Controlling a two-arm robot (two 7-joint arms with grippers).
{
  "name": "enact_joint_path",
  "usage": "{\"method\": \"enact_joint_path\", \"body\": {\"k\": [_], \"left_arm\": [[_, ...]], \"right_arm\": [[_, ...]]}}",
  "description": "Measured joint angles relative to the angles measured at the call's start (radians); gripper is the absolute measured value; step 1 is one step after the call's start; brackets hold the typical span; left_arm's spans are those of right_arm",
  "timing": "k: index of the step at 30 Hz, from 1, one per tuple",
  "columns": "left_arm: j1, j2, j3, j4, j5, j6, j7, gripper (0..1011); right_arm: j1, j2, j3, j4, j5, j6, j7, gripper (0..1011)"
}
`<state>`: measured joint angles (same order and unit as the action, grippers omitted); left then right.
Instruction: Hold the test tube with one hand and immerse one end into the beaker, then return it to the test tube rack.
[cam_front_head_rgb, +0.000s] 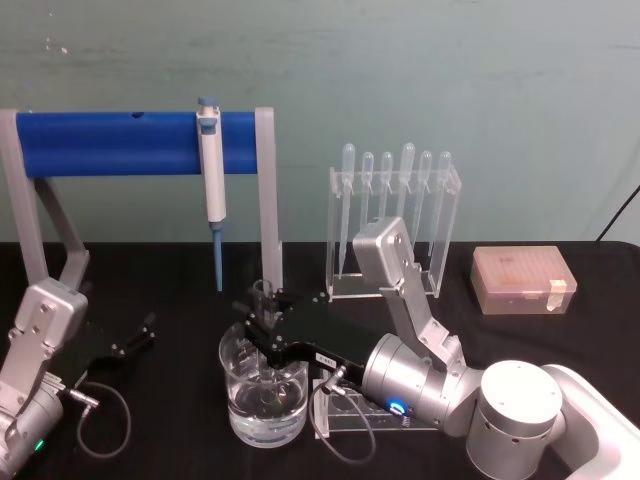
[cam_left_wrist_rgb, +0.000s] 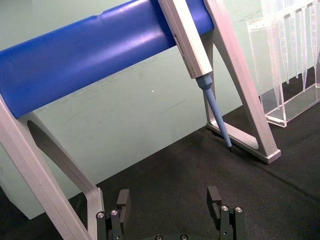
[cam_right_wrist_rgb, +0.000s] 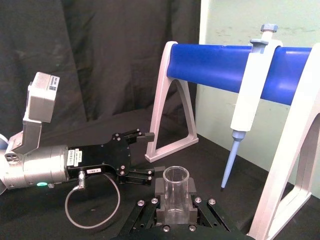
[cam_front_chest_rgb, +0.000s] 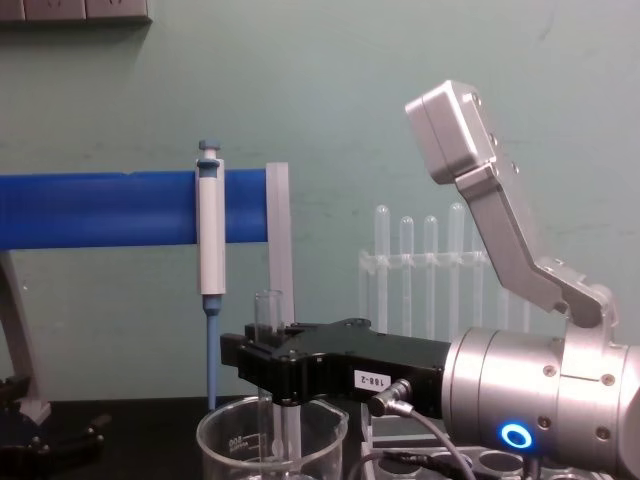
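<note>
A pipettor (cam_front_head_rgb: 211, 180) hangs on the blue bar (cam_front_head_rgb: 100, 143); pipettes (cam_front_head_rgb: 407, 185) stand in a clear rack (cam_front_head_rgb: 449, 235).

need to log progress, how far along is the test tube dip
Done: the test tube is out of the test tube rack and clamped upright in the right gripper. In hand: the dip. Its lower end is inside the beaker, though whether it touches liquid is unclear. Left: lifting it out and returning it to the rack. The left gripper sits open and idle at the left.
</note>
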<state>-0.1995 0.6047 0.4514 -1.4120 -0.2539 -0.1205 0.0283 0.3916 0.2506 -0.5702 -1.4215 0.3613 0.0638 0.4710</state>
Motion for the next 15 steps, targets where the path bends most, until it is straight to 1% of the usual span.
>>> {"method": "enact_joint_path", "body": {"k": [15], "left_arm": [[0.000,0.000,0.000,0.000,0.000,0.000,0.000,1000]], "right_arm": [[0.000,0.000,0.000,0.000,0.000,0.000,0.000,226]]}}
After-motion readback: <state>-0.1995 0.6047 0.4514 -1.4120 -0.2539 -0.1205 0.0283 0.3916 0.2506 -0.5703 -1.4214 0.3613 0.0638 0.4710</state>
